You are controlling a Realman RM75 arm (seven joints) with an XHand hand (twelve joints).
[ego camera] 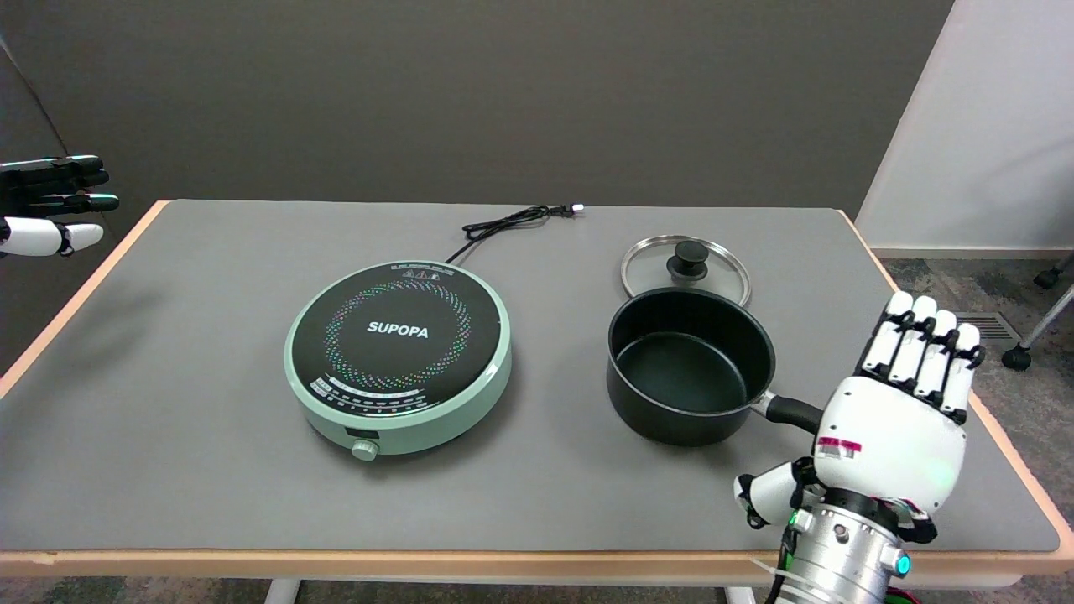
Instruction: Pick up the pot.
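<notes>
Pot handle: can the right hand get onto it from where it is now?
Probably yes. The right hand is open, its back to the camera, right at the outer end of the pot handle, which sticks out from the black pot toward it. Nothing lies between them.

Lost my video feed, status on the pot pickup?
Right hand open, over the pot handle, holding nothing. Pot on table, empty. Lid behind it. Nothing in the way.

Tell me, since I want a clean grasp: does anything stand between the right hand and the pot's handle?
Nothing visible does. The right hand is open over the outer end of the handle, which sticks out from the pot toward it. The lid lies behind the pot, and the cooktop sits off to its left.
</notes>
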